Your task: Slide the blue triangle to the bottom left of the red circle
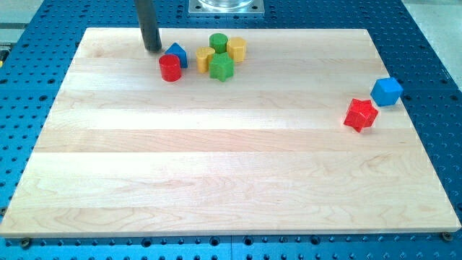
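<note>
The dark rod comes down near the top left corner of the wooden board [216, 180], and its lower end, the tip [152, 49], rests on the board just to the view's left of and slightly above the blue triangle [175, 54], with a thin gap between them; the arm carries no fingers or jaws, only this rod, so nothing is gripped. The blue triangle sits at the upper right of the red circle [170, 68], the two touching or nearly so. To the view's right of that pair is a tight cluster: a yellow block [206, 59] with a rounded shape, a green cylinder [218, 42] above it, a green star-like block [221, 68] below and right of the yellow one, and a yellow hexagonal block [236, 49] at the cluster's right side. The wide middle of the board separates this group from two blocks well apart at the view's right edge: a red star-like block [360, 114] and, just above and right of it, a blue cube [387, 91], close beside each other.
</note>
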{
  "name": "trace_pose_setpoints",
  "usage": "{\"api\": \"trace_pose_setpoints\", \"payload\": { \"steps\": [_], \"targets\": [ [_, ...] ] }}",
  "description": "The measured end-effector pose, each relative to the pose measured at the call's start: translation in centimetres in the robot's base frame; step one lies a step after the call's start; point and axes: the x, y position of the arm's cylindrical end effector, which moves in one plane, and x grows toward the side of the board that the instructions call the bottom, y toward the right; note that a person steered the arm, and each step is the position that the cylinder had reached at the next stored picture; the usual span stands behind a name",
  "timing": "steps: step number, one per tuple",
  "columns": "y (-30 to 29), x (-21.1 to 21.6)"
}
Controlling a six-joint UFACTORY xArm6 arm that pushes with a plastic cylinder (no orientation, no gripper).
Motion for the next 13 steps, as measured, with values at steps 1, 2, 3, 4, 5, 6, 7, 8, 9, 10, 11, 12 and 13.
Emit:
{"api": "trace_pose_setpoints", "payload": {
  "steps": [1, 2, 3, 4, 5, 6, 7, 8, 9, 10, 11, 12, 13],
  "targets": [
    [0.4, -2.1],
    [6.3, -1.0],
    [6.0, 2.9],
    [5.1, 7.6],
    [4.7, 9.0],
    [3.5, 10.0],
    [2.4, 10.9],
    [0.5, 8.2],
    [-2.5, 8.1],
    [-3.1, 7.7],
    [-3.8, 7.6],
    [-3.8, 10.1],
    [-3.8, 13.9]
  ]
}}
